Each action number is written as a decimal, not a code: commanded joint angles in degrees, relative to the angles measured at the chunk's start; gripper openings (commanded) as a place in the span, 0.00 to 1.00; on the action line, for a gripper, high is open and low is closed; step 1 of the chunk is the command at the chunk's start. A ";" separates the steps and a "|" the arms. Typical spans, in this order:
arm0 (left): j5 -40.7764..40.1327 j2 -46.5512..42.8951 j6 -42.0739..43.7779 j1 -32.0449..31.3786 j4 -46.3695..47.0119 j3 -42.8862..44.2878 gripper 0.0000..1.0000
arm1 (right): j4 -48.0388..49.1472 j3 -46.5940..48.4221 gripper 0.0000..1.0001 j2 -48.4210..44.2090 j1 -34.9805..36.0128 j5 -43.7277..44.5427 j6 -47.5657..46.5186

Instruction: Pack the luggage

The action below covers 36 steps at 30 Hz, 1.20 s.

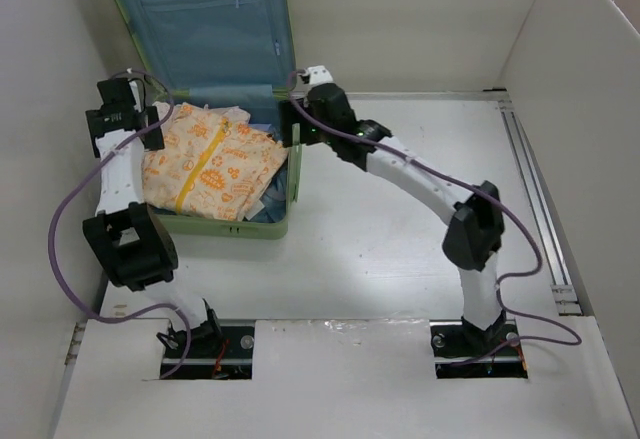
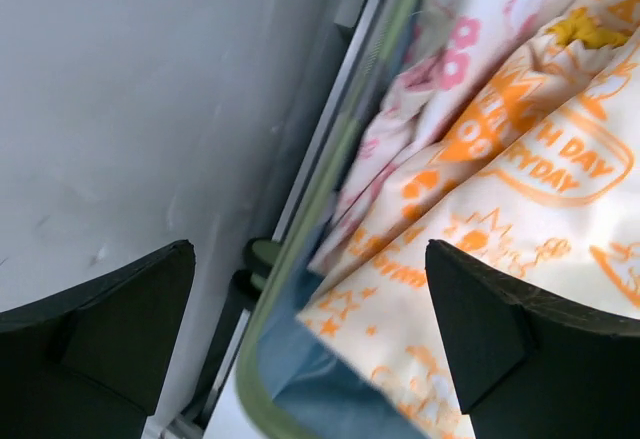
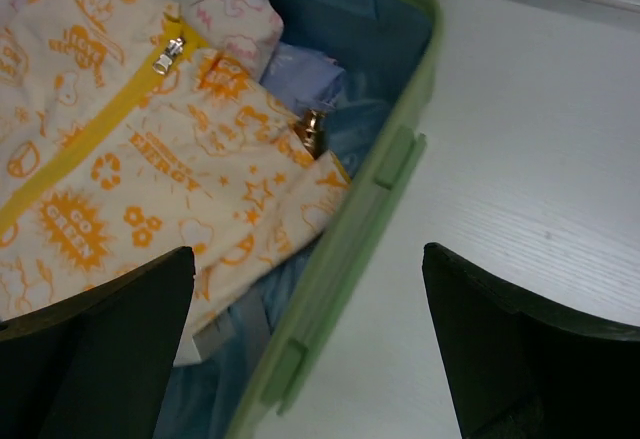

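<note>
Worryingly, the garment (image 1: 212, 164) heaped against the luggage (image 1: 225, 227) rim may jam closing; left fingers (image 2: 100, 344) and right fingers (image 3: 520, 344) stand apart, empty.

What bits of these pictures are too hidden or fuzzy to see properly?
- Top view: the luggage has its lid cut off by the picture's top edge.
- Top view: whatever lies under the orange-printed garment is covered by it.
- Left wrist view: a dark round thing outside the luggage rim is blurred; cannot tell what it is.
- Top view: the garment's printed words are too small to read.
</note>
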 commanded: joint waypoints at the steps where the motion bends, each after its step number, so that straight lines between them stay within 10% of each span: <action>1: -2.50 3.24 1.96 -1.38 6.50 -3.19 0.97 | 0.73 7.61 1.00 9.70 2.60 8.73 2.01; 6: -1.97 7.46 3.80 -0.15 13.26 -5.30 0.89 | -5.77 19.05 0.91 20.08 4.28 12.52 5.07; 13: -2.85 10.37 5.64 -0.15 19.85 -10.56 0.53 | -7.81 16.52 0.77 23.60 5.94 15.17 9.82; 17: 0.83 9.85 8.54 -1.72 21.79 -14.17 0.01 | -8.42 14.59 0.27 25.02 5.95 12.00 12.54; 19: 1.45 9.32 11.17 -3.39 23.36 -16.79 0.00 | -8.42 12.22 0.00 24.15 5.95 12.00 14.39; 33: 9.01 2.99 9.97 -36.17 17.50 -17.19 0.00 | 1.68 -29.18 0.00 -5.30 -16.36 12.01 11.17; 36: 12.59 3.68 6.72 -39.53 11.28 -9.82 0.30 | 7.03 -34.02 0.00 -7.59 -24.78 3.87 3.61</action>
